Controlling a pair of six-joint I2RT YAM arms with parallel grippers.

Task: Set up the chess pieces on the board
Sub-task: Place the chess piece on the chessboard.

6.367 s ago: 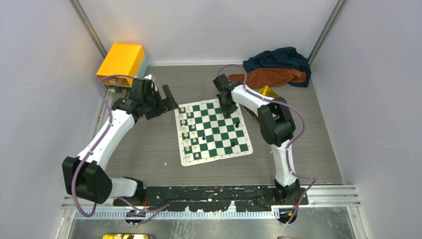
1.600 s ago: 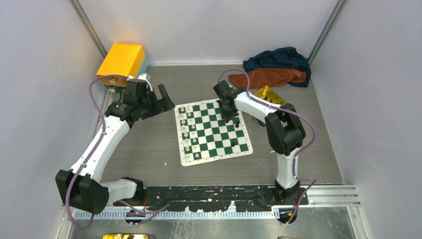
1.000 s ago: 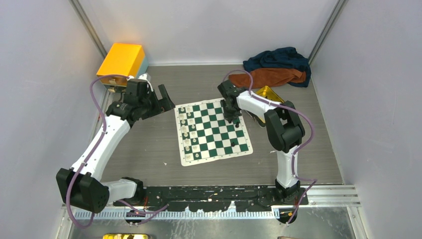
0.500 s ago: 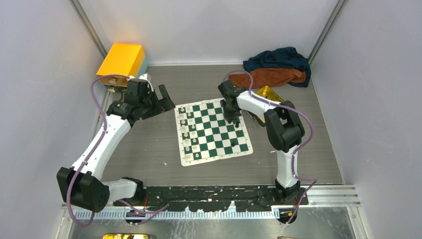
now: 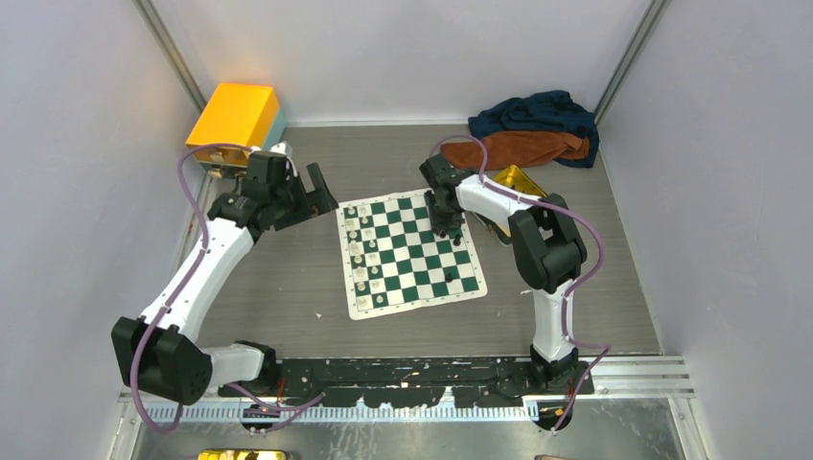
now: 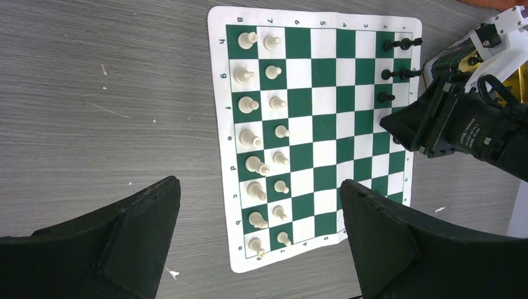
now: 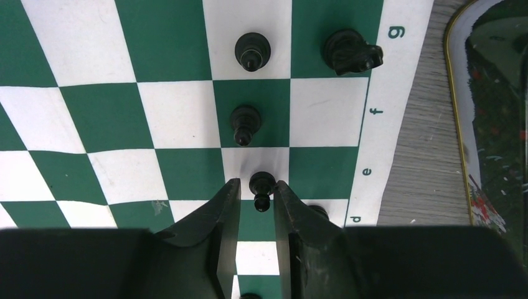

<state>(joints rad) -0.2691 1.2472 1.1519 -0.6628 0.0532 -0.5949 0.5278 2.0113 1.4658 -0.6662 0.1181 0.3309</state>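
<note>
The green and white board (image 5: 412,251) lies mid-table. Cream-white pieces (image 5: 362,254) fill its two left columns, also seen in the left wrist view (image 6: 258,134). A few black pieces stand near its right edge. My right gripper (image 5: 444,228) is low over that edge. In the right wrist view its fingers (image 7: 256,183) stand slightly apart around a standing black pawn (image 7: 261,187): the right finger touches it, with a gap on the left. Two more pawns (image 7: 244,121) and a black knight (image 7: 350,51) stand beyond. My left gripper (image 5: 321,187) is wide open and empty, left of the board (image 6: 258,184).
A gold tin (image 5: 518,180) sits just right of the board, under the right arm, and also shows in the right wrist view (image 7: 473,124). An orange box (image 5: 235,113) stands at the back left. Blue and orange cloths (image 5: 532,129) lie at the back right. Walls enclose the table.
The right gripper shifted a little right along the board's right side and settled low around the black pawn. The left arm moved only slightly.
</note>
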